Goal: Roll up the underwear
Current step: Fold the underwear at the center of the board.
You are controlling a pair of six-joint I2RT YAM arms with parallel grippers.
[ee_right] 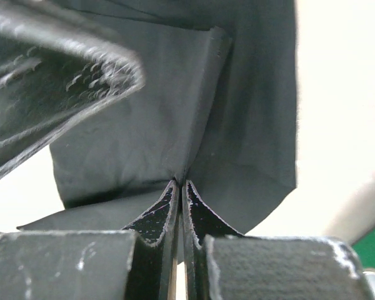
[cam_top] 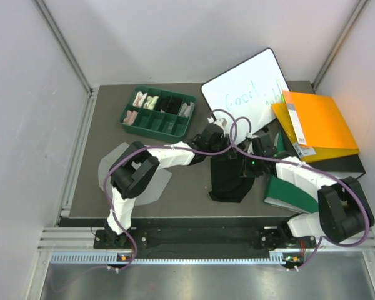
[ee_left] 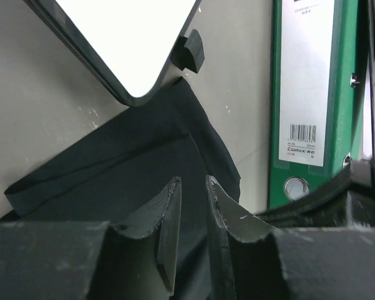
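Observation:
The black underwear lies in the middle of the table, partly folded, between the two arms. My right gripper is shut, its tips pinching a fold of this black underwear and lifting it a little. Over the cloth's far end, my left gripper has its jaws parted by a narrow gap. Nothing sits between them, and the black underwear lies just beyond the tips. The light grey underwear lies flat at the left, partly under the left arm.
A whiteboard lies behind the black cloth, its corner close to my left gripper. A green binder and an orange binder are on the right. A green tray of small cloth rolls stands at the back left.

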